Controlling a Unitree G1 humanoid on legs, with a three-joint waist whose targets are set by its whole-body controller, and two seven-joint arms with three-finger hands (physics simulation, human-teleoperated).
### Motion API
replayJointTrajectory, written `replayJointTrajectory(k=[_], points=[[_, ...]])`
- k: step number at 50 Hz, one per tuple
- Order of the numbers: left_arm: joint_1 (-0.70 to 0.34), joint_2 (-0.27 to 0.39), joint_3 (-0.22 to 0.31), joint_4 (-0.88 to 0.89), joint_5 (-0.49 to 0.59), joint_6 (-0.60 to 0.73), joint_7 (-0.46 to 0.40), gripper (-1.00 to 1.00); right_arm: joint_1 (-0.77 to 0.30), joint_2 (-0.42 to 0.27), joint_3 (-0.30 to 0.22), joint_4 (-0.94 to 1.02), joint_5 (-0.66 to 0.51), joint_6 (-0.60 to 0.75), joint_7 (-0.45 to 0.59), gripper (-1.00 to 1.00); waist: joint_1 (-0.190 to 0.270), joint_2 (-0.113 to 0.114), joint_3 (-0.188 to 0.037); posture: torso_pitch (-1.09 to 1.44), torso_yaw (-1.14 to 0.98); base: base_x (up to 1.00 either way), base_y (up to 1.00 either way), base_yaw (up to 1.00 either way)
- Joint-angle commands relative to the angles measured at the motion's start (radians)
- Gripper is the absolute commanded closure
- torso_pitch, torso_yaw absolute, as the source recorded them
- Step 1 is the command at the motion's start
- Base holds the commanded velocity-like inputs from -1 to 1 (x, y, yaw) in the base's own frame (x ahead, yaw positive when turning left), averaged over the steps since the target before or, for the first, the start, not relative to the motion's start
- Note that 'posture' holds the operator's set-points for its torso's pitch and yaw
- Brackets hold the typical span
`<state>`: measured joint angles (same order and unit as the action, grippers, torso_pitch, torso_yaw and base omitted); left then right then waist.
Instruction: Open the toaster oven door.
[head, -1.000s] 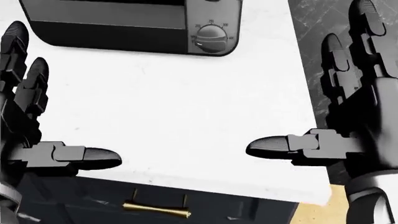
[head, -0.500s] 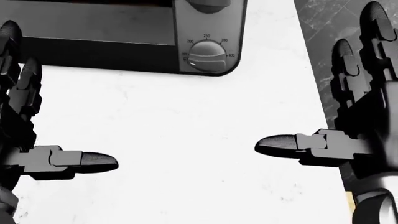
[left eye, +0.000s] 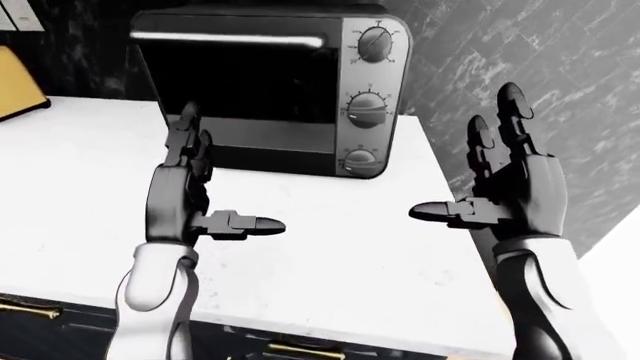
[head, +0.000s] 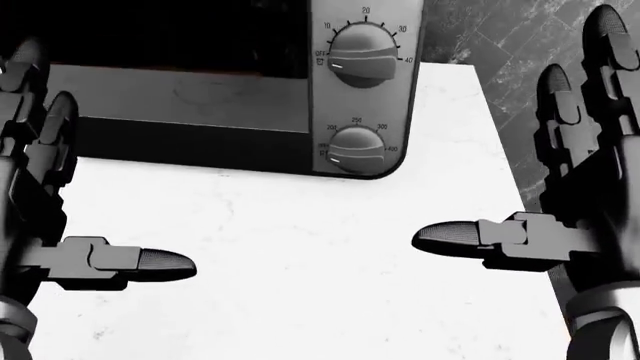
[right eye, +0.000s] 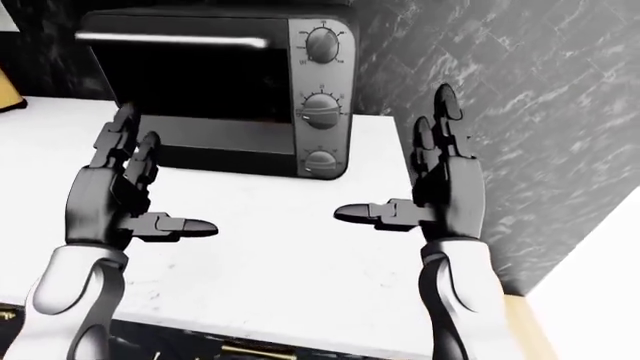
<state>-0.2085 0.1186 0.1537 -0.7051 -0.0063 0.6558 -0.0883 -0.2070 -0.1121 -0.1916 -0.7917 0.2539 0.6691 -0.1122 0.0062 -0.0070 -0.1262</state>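
Note:
A black and silver toaster oven (left eye: 265, 86) stands on the white counter (left eye: 330, 255) against the dark marble wall. Its dark glass door (left eye: 240, 79) is shut, with a bright handle bar (left eye: 228, 39) along the top. Three knobs (left eye: 366, 111) run down its silver right panel. My left hand (left eye: 200, 191) is open, fingers up and thumb pointing right, just below the door's lower left. My right hand (left eye: 495, 180) is open too, raised to the right of the oven beside the wall. Neither hand touches the oven.
The counter's right edge (head: 520, 195) runs beside the dark marble wall (left eye: 560, 67). Dark cabinet drawers with brass handles (left eye: 300, 350) show below the counter's near edge. A yellow object (left eye: 18, 82) sits at the far left of the left-eye view.
The head view has tilted up: the toaster oven has slid down into the picture, showing a second knob, and the cabinet edge has left view. Both hands stay open.

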Motion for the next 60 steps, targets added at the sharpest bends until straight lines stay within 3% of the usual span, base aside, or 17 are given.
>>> replayJointTrajectory(k=[1,11,20,31,39,43,47,54,57,59,60], points=[[-0.031,0.005,0.003,-0.033,-0.001,-0.022,0.005,-1.0,-0.021,-0.007,-0.007,-0.033,0.004,-0.027,0.0,-1.0,-0.001,0.003,-0.021,-0.23,0.0,0.0,0.0,0.0],[-0.028,-0.002,-0.011,-0.044,-0.004,-0.024,0.008,-1.0,0.007,0.0,-0.005,-0.031,-0.002,-0.05,0.008,-1.0,0.002,0.004,-0.118,-0.33,0.0,0.0,0.0,0.0],[-0.032,-0.006,-0.016,-0.047,-0.003,-0.023,0.006,-1.0,0.007,-0.001,-0.008,-0.037,-0.004,-0.043,0.008,-1.0,0.008,0.001,-0.171,-0.42,0.0,0.0,0.0,0.0],[-0.036,-0.002,-0.014,-0.03,0.0,-0.033,0.009,-1.0,0.01,-0.001,-0.009,-0.036,-0.006,-0.046,0.008,-1.0,0.014,0.001,-0.18,-0.43,0.0,0.0,0.0,0.0],[-0.039,-0.004,-0.026,-0.009,0.002,-0.053,-0.001,-1.0,0.011,-0.002,-0.017,-0.046,0.002,-0.041,0.007,-1.0,0.018,0.001,-0.205,-0.51,0.0,0.0,0.0,0.0],[-0.067,0.006,-0.027,0.001,0.014,-0.044,-0.004,-1.0,0.015,-0.002,-0.018,-0.05,0.005,-0.04,0.005,-1.0,0.02,0.001,-0.221,-0.54,0.0,0.0,0.0,0.0],[-0.18,0.052,-0.014,0.037,0.037,0.008,-0.022,-1.0,0.014,-0.002,-0.017,-0.046,0.004,-0.044,0.005,-1.0,0.022,0.0,-0.228,-0.54,0.0,0.0,0.0,0.0],[-0.363,0.128,-0.05,0.263,0.203,-0.072,-0.068,-1.0,0.017,0.002,-0.012,-0.043,0.0,-0.047,0.006,-1.0,0.025,-0.002,-0.231,-0.54,0.0,0.0,0.0,0.0],[-0.42,0.152,-0.093,0.423,0.36,-0.19,-0.091,-1.0,0.016,0.001,-0.012,-0.042,-0.001,-0.046,0.006,-1.0,0.026,-0.003,-0.233,-0.54,0.0,0.0,0.0,0.0],[-0.449,0.176,-0.109,0.524,0.537,-0.326,-0.057,-1.0,0.015,0.001,-0.013,-0.045,0.001,-0.042,0.004,-1.0,0.025,-0.004,-0.233,-0.54,0.0,0.0,0.0,0.0],[-0.479,0.164,-0.099,0.567,0.57,-0.35,-0.067,-1.0,0.014,0.002,-0.012,-0.049,0.003,-0.037,0.003,-1.0,0.024,-0.005,-0.234,-0.54,0.0,0.0,0.0,0.0]])
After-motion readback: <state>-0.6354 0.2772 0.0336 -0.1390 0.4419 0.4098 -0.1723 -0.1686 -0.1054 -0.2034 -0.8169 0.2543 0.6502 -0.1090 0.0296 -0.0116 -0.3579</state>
